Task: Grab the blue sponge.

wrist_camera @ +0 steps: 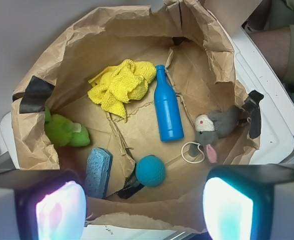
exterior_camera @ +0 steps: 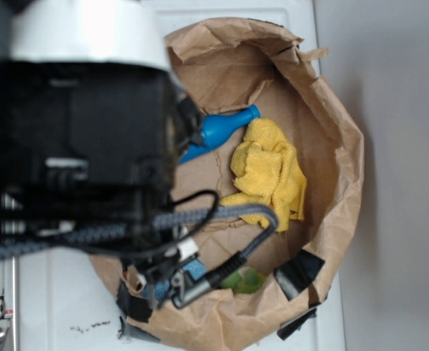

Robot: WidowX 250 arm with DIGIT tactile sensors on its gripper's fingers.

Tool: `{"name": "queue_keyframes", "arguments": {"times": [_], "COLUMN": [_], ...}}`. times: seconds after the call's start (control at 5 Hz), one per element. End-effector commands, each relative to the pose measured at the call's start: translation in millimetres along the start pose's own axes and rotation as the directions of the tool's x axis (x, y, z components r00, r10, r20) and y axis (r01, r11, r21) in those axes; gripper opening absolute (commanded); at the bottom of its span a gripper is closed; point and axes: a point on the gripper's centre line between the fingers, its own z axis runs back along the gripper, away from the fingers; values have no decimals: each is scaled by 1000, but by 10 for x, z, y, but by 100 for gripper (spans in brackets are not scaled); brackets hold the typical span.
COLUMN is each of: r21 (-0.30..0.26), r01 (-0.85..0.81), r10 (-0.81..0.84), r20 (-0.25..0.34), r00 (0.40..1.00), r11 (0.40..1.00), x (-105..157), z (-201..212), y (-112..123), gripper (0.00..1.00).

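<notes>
Tool spread wide, empty, hovers above paper bag; blue sponge untouched near left; descent, grasp still ahead.

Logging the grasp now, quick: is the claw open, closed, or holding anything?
Claw: open, holding nothing, fingers spread above the paper bag; blue sponge lies untouched inside.

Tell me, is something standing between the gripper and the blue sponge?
Nothing visible does. In the wrist view the blue sponge lies uncovered on the paper bag floor, below the open gripper. The teal ball sits beside it, apart.
</notes>
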Motion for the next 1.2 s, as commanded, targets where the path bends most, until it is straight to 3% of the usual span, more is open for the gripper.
{"name": "queue_keyframes", "arguments": {"times": [0.0, 0.2, 0.4, 0.6, 0.8, 1.0], "r21": [26, 48, 38, -10, -53, -98], "r01": [-17, -40, -84, -160, -230, -253], "r10": [16, 37, 84, 157, 217, 234], "r20": [57, 68, 0, -140, -185, -177], "r00": [998, 997, 996, 978, 959, 956], "r11": [1000, 998, 996, 987, 972, 962], "x": [128, 204, 301, 359, 257, 117], "z": [-328, -558, -759, -939, -1113, -1123], "y": [114, 209, 260, 240, 104, -4], "gripper": [100, 100, 100, 100, 100, 100]}}
